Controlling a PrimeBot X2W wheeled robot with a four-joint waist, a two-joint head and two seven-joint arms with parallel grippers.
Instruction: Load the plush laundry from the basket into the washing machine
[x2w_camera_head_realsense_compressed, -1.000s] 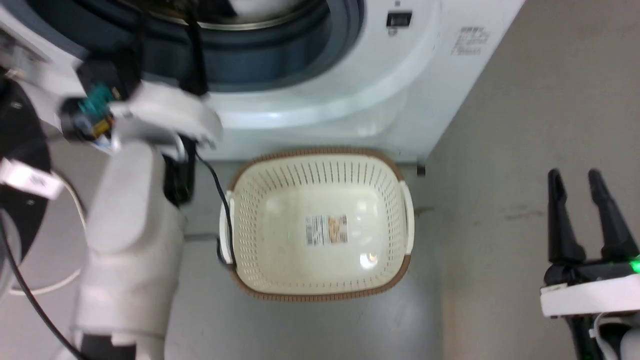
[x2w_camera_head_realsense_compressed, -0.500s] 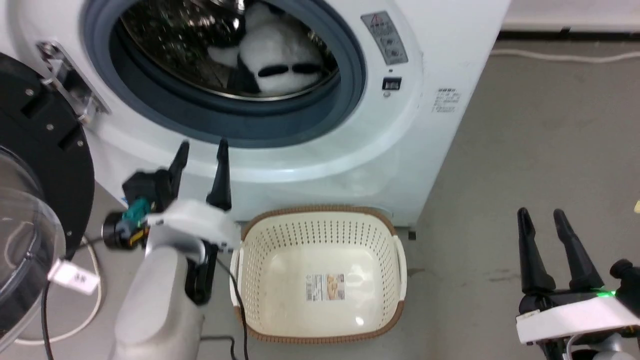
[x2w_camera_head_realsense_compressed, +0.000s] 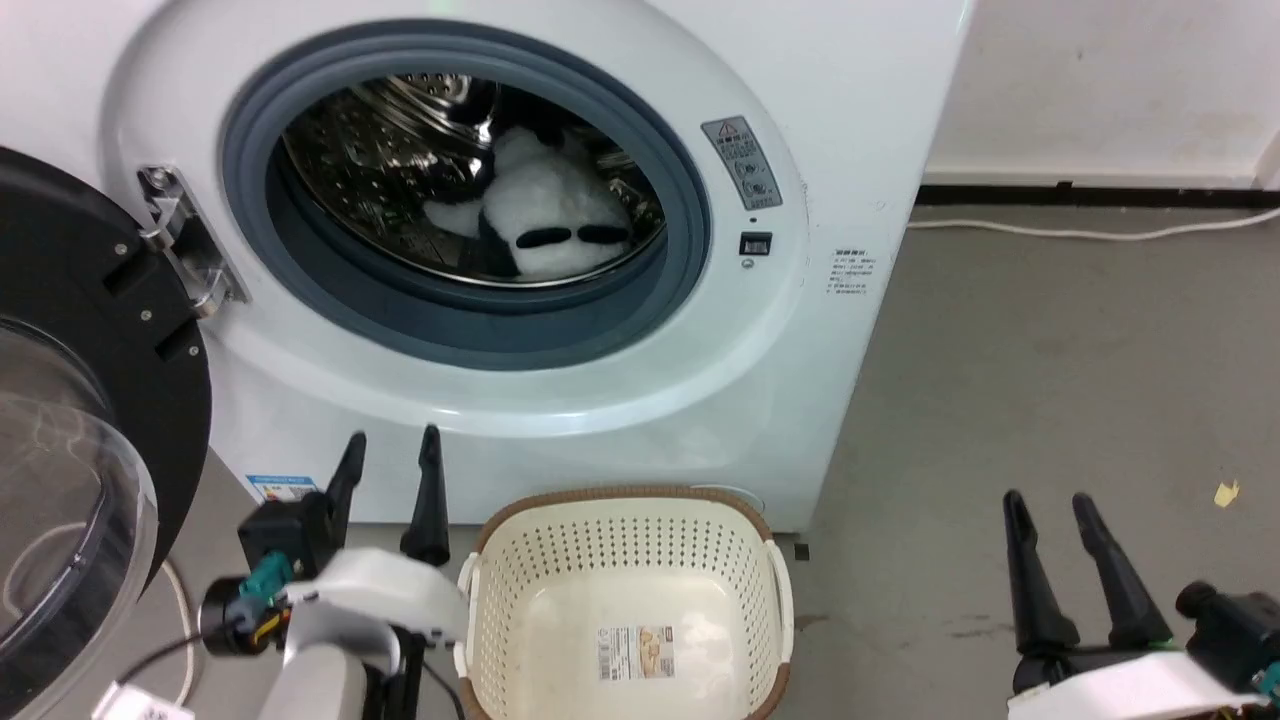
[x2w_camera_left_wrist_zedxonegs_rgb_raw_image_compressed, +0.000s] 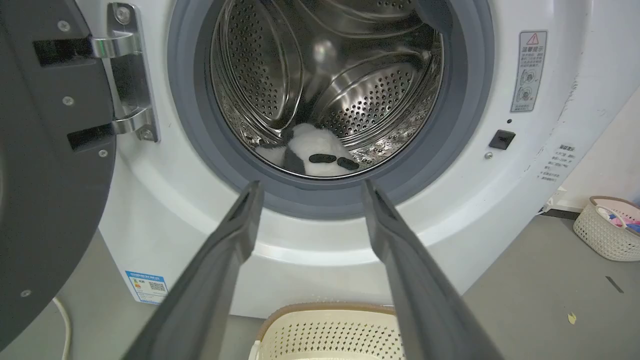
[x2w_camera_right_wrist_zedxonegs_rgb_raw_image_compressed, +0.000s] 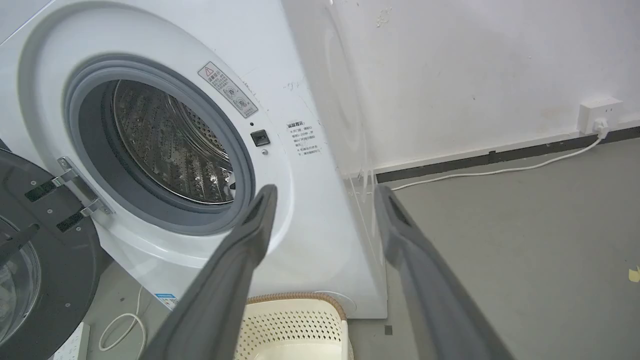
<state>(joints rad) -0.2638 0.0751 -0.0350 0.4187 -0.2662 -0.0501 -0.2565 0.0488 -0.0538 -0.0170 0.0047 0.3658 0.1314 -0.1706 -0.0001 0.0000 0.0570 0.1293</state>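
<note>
Lying in washing machine (x2w_camera_head_realsense_compressed: 850, 150), plush laundry (x2w_camera_head_realsense_compressed: 540, 205), basket (x2w_camera_head_realsense_compressed: 620, 496) showing label (x2w_camera_head_realsense_compressed: 636, 653), both jaws spread, holding nothing

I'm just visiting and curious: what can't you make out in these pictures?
Plush laundry: left wrist view, underside hidden behind the grey door ring.
Basket: head view, near side cut off by the bottom edge.
Warning label: head view, print too small to read.
Door: head view, cut off by the left edge.

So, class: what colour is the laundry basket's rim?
The basket's rim is brown, seen best in the head view.
</note>
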